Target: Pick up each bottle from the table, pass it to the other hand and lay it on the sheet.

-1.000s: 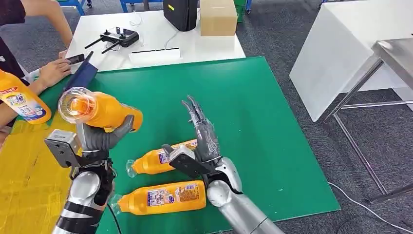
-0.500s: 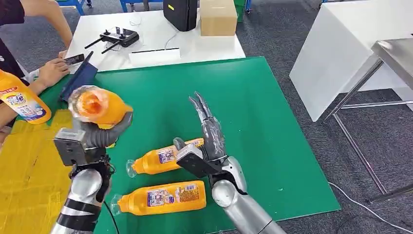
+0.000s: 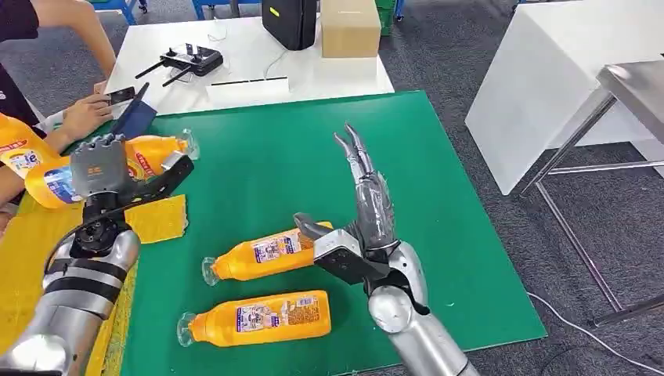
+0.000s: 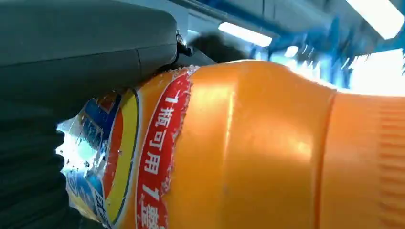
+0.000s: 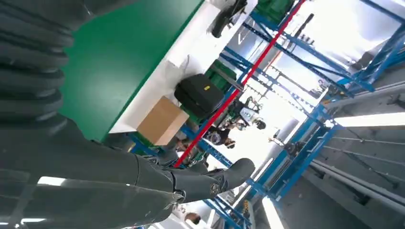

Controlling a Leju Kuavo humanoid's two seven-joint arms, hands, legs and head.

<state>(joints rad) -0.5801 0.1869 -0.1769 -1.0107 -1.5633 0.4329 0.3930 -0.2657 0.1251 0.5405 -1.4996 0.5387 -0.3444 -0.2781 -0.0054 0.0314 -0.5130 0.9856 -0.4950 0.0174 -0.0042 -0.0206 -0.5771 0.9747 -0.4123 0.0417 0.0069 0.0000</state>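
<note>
you see the green table (image 3: 438, 235) carrying two orange bottles (image 3: 262, 254) (image 3: 258, 317) lying flat at seven o'clock, and a yellow sheet (image 3: 31, 266) at nine o'clock.

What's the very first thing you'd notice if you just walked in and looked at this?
Probably the bright orange bottle that the left hand holds up at the green mat's left edge. Two more orange bottles lie on their sides on the mat, near the front. Beside them the right hand is raised with its fingers spread, holding nothing.
</note>
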